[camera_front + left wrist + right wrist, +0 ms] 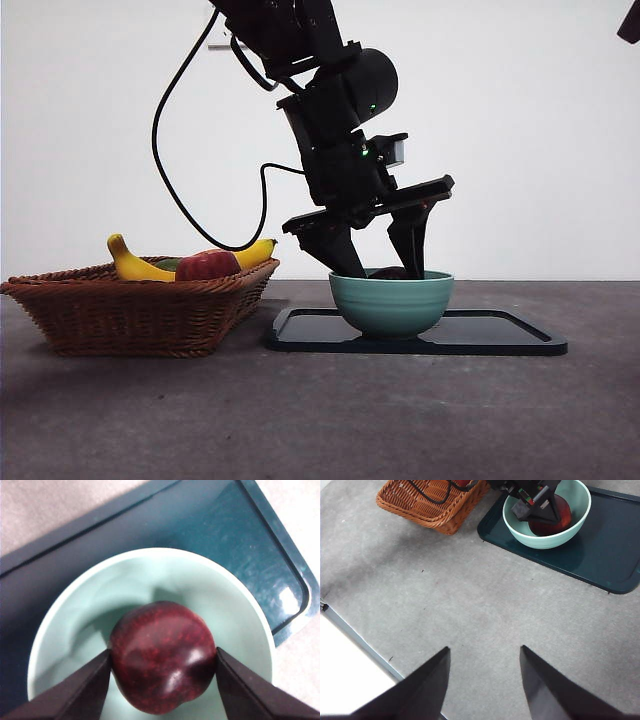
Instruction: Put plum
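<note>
Glossy dark plum (pixel 162 657): firm, slick, prob. light; left tool (pixel 162 667) pinches its widest sides w/ both jaws, inside bowl (pixel 240 610).

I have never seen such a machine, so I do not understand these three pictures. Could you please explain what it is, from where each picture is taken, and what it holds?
It is a robot with two arms at a grey table; each arm ends in a claw of two black jaws. One picture looks level across the table from the front. The other two come from a camera on each wrist. The left claw reaches down into a pale green bowl that stands on a dark tray. Its jaws sit on both sides of the plum, a dark glossy fruit inside the bowl. The right claw waits open above the bare table, holding nothing. Beside the tray is a wicker basket with a banana and a red apple.
</note>
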Available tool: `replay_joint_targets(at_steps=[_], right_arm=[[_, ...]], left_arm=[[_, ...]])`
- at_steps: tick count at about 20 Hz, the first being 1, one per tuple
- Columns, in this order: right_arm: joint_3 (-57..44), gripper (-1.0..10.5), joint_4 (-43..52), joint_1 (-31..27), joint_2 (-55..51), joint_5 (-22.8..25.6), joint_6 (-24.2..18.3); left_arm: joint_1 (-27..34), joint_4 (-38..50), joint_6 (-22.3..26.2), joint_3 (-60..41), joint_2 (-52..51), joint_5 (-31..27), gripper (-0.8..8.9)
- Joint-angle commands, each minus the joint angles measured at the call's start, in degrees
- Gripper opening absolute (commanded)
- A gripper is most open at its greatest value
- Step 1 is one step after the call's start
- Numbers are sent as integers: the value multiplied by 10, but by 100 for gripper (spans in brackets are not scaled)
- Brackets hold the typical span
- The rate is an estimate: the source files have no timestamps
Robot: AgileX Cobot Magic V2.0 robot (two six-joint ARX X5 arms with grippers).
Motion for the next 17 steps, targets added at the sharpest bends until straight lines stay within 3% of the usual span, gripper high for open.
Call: replay_joint_targets(at_steps=[1,7,17], right_arm=[[2,222,5,3,2,0,5],[2,222,5,3,2,0,5],[2,222,5,3,2,0,2]], left_arm=[[-5,-1,15,17,-18,-1,275],[4,-30,24,17,-126,-1,275],[64,-161,43,17,-362,-22,275]])
